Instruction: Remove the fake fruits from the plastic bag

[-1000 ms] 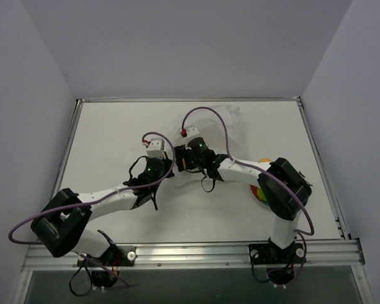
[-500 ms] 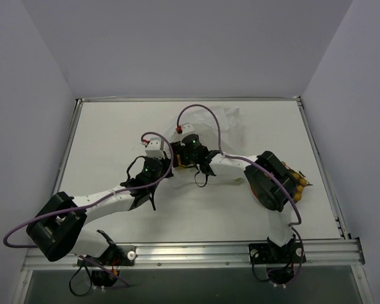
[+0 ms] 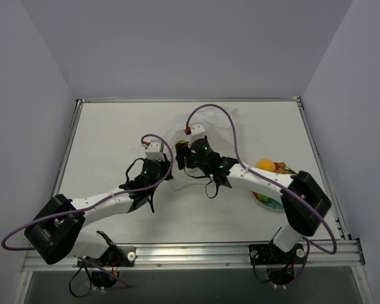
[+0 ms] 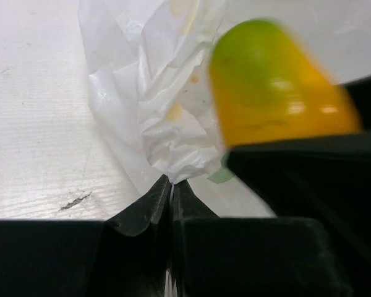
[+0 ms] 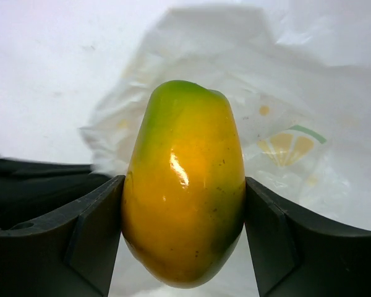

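Pinching a crumpled edge of the plastic bag [image 4: 164, 99], the left gripper [image 4: 171, 185] has its fingers pressed together. Beside it, the right gripper [image 5: 184, 232] clamps a mango [image 5: 184, 198], the bag just beyond. Far right, a yellow fruit [image 3: 265, 165] and grapes [image 3: 283, 168] lie near the plate [image 3: 263, 199].

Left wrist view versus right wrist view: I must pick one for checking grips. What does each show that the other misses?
Only left wrist: the left gripper shut on a fold of the plastic bag. Only right wrist: the right gripper clamping the mango-like fruit on both sides, and the bag's yellow-green logo. Both: that fruit and the bag.
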Robot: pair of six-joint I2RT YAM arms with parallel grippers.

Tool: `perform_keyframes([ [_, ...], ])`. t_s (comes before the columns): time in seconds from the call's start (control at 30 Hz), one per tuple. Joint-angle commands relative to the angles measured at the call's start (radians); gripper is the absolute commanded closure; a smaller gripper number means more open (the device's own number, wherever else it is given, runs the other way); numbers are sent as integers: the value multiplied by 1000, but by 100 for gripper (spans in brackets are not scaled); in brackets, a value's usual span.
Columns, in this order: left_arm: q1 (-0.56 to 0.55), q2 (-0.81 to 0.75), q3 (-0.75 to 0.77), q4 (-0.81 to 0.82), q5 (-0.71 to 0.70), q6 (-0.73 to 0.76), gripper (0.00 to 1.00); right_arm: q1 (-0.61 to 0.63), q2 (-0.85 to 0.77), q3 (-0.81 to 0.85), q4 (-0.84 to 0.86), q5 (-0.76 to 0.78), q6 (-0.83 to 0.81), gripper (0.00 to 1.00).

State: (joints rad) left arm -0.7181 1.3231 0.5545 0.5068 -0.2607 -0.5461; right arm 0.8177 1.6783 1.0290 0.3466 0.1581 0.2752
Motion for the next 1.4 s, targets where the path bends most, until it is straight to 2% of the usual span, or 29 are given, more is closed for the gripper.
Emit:
perform_keyframes([
  [0.0,2,-16,53,41,24,-9,97,14,-236,-76,-58,107,65,72],
  [0.13,0,2,87,45,47,-25,98,15,-486,-246,-152,176,177,73],
  [0.3,6,18,122,45,60,-28,98,15,-751,-397,-417,351,387,75],
  [0.33,8,21,130,48,64,-29,98,12,-820,-414,-464,404,469,75],
  [0.37,6,27,131,55,75,-28,98,8,-845,-432,-569,429,513,75],
  [0.47,5,31,116,71,90,-35,97,-3,-905,-457,-746,483,677,73],
  [0.53,2,30,104,75,103,-35,98,-9,-927,-466,-796,491,731,73],
  [0.7,2,-2,76,68,109,-26,98,-25,-921,-472,-856,517,799,71],
  [0.9,0,-25,71,65,109,-21,98,-103,-724,-422,-857,567,788,71],
  [1.07,0,-24,68,73,120,-28,98,-124,-563,-337,-857,626,714,72],
  [1.37,0,-5,71,87,138,-40,98,-176,-442,-299,-859,549,631,69],
])
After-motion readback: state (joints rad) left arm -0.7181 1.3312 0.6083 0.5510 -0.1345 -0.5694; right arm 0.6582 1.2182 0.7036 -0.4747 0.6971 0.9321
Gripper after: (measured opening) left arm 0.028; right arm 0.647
